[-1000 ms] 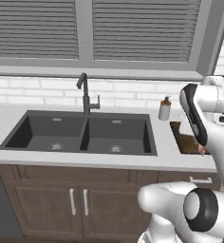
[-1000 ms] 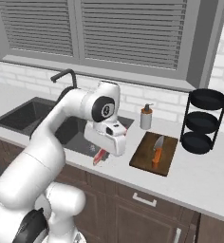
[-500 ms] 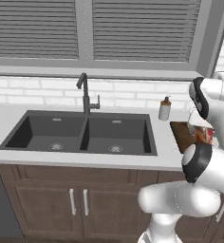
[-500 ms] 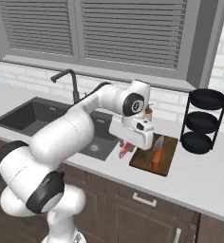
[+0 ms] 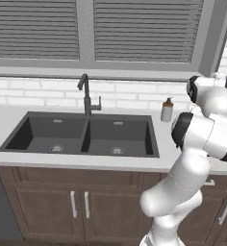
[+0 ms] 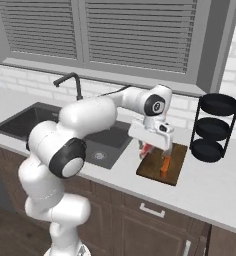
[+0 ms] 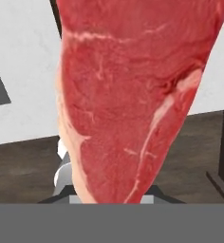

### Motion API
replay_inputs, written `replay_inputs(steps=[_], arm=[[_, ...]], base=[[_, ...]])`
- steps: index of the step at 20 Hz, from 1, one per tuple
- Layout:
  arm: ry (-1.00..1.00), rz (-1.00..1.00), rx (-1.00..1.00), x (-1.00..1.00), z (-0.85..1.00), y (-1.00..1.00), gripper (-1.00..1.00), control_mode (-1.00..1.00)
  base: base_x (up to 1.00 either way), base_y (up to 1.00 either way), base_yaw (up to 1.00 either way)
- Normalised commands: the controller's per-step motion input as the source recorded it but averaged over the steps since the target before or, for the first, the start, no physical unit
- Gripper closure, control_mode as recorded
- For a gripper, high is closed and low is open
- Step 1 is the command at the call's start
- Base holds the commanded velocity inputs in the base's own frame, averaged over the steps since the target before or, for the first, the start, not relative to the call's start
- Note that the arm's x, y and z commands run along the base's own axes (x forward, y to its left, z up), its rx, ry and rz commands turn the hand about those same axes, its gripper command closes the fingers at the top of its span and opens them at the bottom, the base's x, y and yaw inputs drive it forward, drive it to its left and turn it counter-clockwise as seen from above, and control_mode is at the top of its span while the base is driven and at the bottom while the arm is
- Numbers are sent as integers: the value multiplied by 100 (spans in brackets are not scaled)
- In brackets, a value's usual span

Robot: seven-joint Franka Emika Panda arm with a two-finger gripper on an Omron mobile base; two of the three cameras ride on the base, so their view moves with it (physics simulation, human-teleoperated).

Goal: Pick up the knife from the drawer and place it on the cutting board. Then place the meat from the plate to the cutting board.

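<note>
My gripper is shut on the meat, a red-pink slab that hangs just above the left end of the dark brown cutting board. Up close in the hand view, the meat shows pale fat streaks and covers my fingertips. The knife, with its orange handle, lies on the board right of the meat. Under the counter, the dark brown drawer with a silver bar handle is closed. No plate is in sight.
A black three-tier rack stands right of the board. The double sink with its dark faucet lies to the left, and a soap dispenser stands by the wall. Bare white counter stretches in front of the rack.
My arm has swung to the right, carrying the meat from beside the sink over to the left end of the cutting board. The knife has stayed put.
</note>
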Motion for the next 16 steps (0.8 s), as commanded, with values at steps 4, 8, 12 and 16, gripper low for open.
replay_inputs(steps=[4, 8, 12, 16], arm=[[0, 2, 1, 63, -31, -9, 100, -100], [0, 0, 0, 56, -37, -1, 100, -100], [0, 2, 5, 20, -37, 0, 100, -100], [0, 5, 7, 4, -45, -5, 100, -100]], base=[[0, 0, 0], [0, 0, 0], [0, 0, 0], [0, 0, 0]])
